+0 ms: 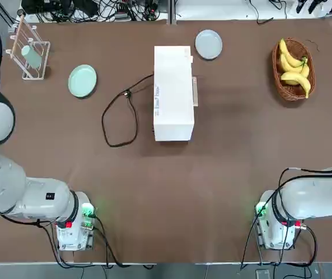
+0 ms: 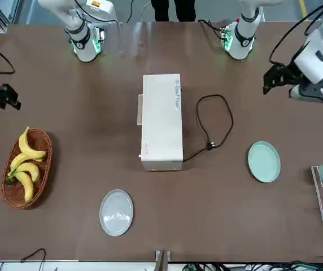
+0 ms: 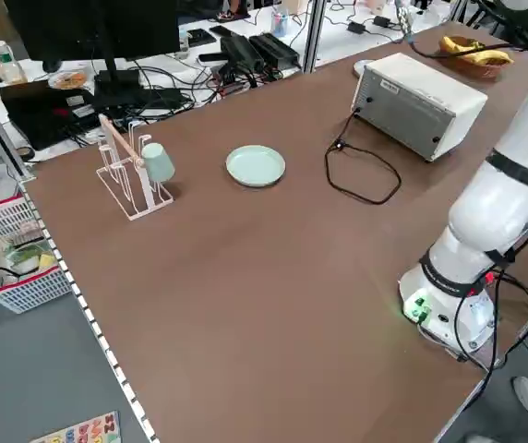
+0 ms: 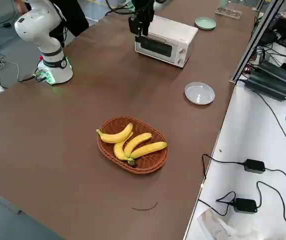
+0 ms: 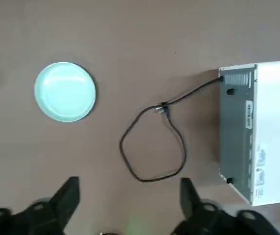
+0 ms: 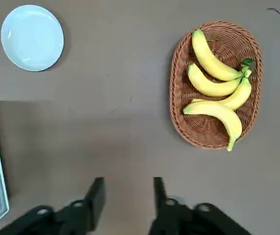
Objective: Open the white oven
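The white oven point(image 1: 173, 93) sits mid-table beyond the two arm bases, its long axis running away from us and its door point(image 4: 155, 47) shut, facing our right.

Nearest us, our left gripper point(image 5: 130, 188) is up over the table on the left, jaws open around nothing, on the cord side of the oven. Our right gripper point(image 6: 128, 188) is up over the table on the right, jaws also parted and empty, though with a narrower gap. The oven lies to its left, door side towards it, so we judge the right arm the one to use: it should reach leftward to the handle point(image 1: 195, 92), then pull back to the right, leaving the door room to drop.

Farther out, the looped power cord point(image 1: 136, 125) lies left of the oven. The green plate point(image 1: 82, 81) is beyond that side, the basket point(image 4: 105, 150) of bananas point(image 4: 149, 149) well right, and the white plate point(image 1: 209, 44) farthest, just past the door side.
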Motion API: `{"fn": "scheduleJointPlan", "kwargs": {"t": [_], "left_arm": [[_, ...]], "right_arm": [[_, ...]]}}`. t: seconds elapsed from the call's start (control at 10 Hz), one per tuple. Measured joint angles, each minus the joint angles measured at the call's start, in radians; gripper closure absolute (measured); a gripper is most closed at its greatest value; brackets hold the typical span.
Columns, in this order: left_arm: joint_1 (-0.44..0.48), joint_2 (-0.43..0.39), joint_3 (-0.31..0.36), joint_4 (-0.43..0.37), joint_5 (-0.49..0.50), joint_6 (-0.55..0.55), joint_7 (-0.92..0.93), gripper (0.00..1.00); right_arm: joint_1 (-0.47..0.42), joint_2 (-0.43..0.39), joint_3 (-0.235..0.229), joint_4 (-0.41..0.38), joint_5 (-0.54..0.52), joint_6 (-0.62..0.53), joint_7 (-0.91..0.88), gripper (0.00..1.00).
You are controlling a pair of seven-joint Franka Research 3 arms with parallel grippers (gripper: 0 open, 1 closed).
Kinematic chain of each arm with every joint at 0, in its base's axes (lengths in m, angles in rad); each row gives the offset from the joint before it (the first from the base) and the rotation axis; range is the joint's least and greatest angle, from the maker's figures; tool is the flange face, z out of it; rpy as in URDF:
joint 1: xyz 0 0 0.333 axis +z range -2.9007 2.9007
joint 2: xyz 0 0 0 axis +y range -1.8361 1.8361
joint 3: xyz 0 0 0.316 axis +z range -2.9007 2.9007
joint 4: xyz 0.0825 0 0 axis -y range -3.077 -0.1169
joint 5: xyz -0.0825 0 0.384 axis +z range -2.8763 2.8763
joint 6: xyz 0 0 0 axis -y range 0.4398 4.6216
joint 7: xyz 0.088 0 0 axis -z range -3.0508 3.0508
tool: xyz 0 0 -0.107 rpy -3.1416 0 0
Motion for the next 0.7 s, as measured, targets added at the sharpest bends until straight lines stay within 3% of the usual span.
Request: {"fn": "scheduleJointPlan", "kwargs": {"t": [0.1,0.2,0.3,0.5,0.7], "left_arm": [[-0.011,0.013,-0.017,-0.004,0.0,0.016,-0.023,0.15],[-0.02,0.022,-0.03,-0.016,-0.002,0.036,-0.042,0.32],[-0.032,0.025,-0.04,-0.041,-0.003,0.066,-0.068,0.48],[-0.069,0.031,-0.055,-0.094,-0.005,0.137,-0.149,0.77],[-0.123,0.038,-0.06,-0.155,-0.006,0.225,-0.243,0.88]], "right_arm": [[0.002,0.017,0.002,-0.017,0.013,0.014,-0.027,0.75],[0.007,0.045,0.004,-0.033,0.063,0.019,-0.081,0.92],[0.016,0.084,0.006,-0.05,0.155,0.034,-0.124,0.99],[0.071,0.16,0.008,-0.083,0.346,0.056,-0.156,0.99],[0.147,0.209,0.017,-0.111,0.528,0.058,-0.179,0.99]]}}
